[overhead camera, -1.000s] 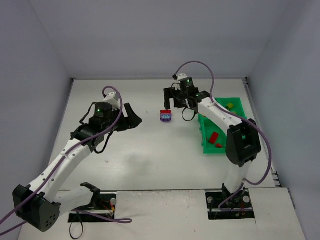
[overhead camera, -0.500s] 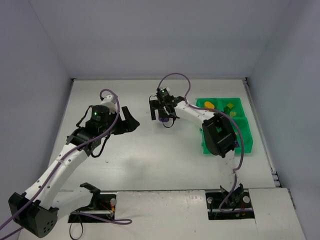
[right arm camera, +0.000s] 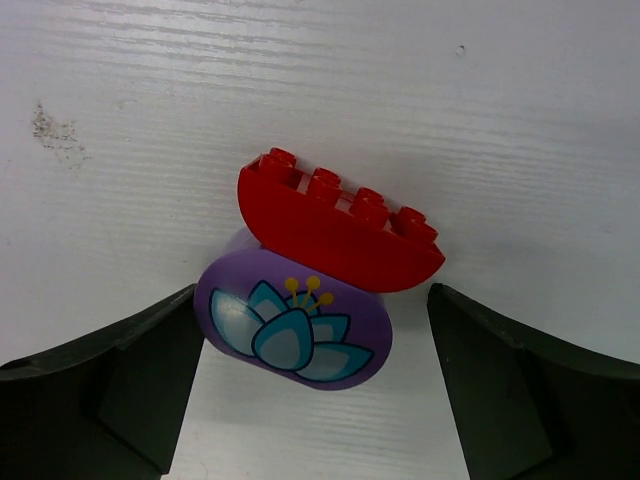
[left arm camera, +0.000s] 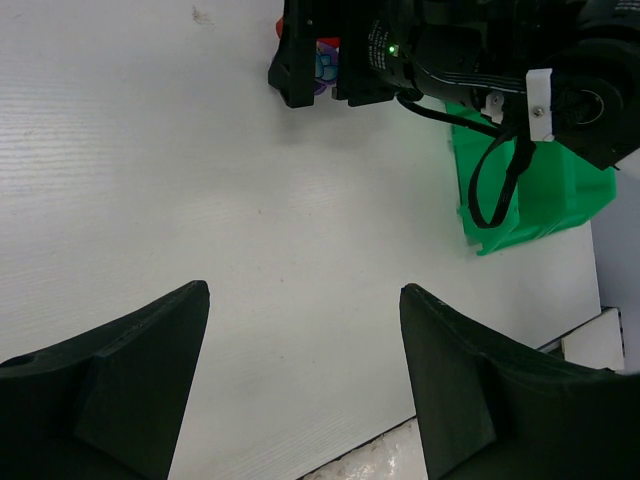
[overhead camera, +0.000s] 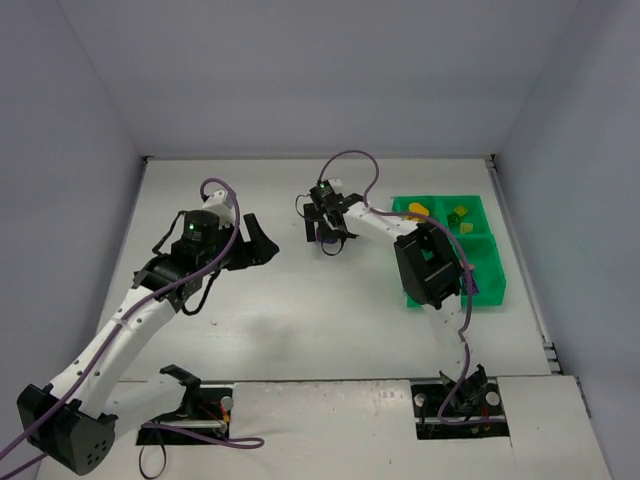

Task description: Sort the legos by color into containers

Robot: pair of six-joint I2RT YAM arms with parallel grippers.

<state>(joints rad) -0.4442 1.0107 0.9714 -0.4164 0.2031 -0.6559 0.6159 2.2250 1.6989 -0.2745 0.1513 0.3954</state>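
Two arms reach out over the white surface. The left arm stretches toward the middle, and the right arm folds back across the bright green tray at the right side, hiding much of its near compartments. The left tool hangs above bare surface with its dark fingers spread wide and nothing between them.

The right tool is down at the surface left of the tray, its jaws apart and straddling a pair of joined legos. One finger is at the edge of the purple lego, while the other stands a little clear. That purple lego, printed with a pale blue flower, lies on the surface well outside the tray. The red lego, a curved piece with four studs, touches its far side. A yellow lego lies in the tray's far-left compartment, and smaller yellowish pieces lie in the far-right one.
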